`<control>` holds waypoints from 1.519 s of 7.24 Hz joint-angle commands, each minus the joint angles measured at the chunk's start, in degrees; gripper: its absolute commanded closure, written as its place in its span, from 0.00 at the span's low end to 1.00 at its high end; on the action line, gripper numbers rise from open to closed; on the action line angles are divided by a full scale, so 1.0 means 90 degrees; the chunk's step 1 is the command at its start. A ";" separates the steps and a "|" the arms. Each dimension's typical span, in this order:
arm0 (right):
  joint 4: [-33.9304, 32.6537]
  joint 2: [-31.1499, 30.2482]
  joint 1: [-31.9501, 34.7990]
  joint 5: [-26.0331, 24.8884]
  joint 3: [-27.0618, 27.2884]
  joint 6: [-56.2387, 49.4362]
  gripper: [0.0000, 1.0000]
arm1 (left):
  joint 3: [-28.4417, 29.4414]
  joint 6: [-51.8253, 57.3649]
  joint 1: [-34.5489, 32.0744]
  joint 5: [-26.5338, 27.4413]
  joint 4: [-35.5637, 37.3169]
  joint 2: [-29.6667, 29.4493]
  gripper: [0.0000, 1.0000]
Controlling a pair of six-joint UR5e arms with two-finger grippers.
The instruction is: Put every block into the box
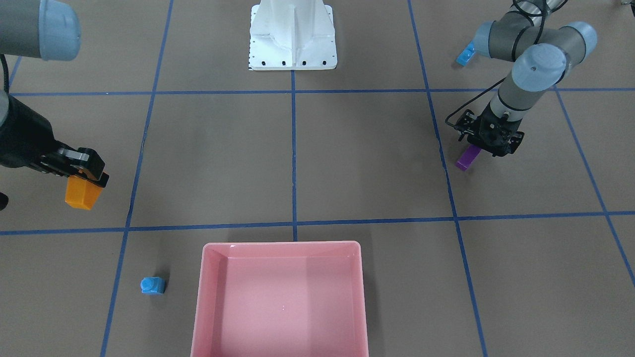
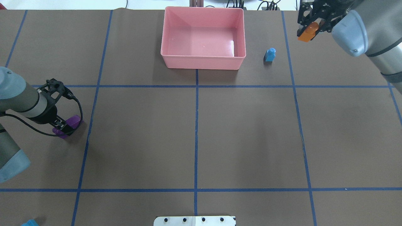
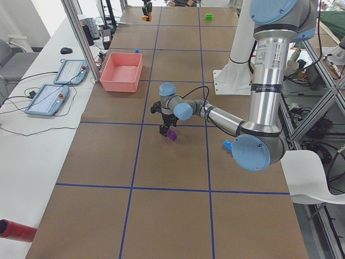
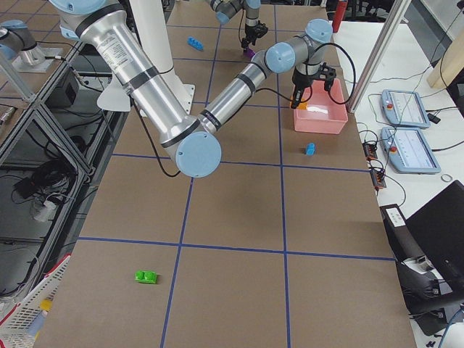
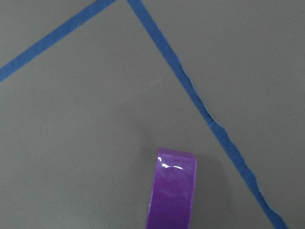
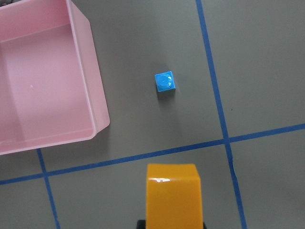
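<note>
Silver arm tubes (image 1: 513, 91), pale-blue joint caps (image 1: 538, 64)

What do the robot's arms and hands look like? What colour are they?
Both arms are round silver-grey tubes with fat joints and light blue caps: see the left arm and the right arm. The left hand and right hand are black and boxy. A thin black cable loops beside the left wrist.

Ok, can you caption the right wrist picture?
Orange block in the right pincer, with a small blue cube beside the pink box.
</note>
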 commanded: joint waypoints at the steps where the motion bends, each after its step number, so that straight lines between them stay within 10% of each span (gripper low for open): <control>1: 0.0049 0.0738 -0.0250 -0.0078 -0.0698 0.0418 1.00 | 0.0187 0.0026 0.0135 0.0004 -0.0017 -0.0033 0.03; 5: 0.1225 0.2341 -0.0777 -0.0848 -0.3010 0.0458 1.00 | 0.0237 0.0036 0.0312 -0.0005 0.0022 -0.0092 0.93; 11: 0.5396 0.2802 -0.1764 -0.2908 -0.5386 0.0556 1.00 | -0.1180 -0.0062 -0.1120 -0.1593 0.1913 -0.0840 1.00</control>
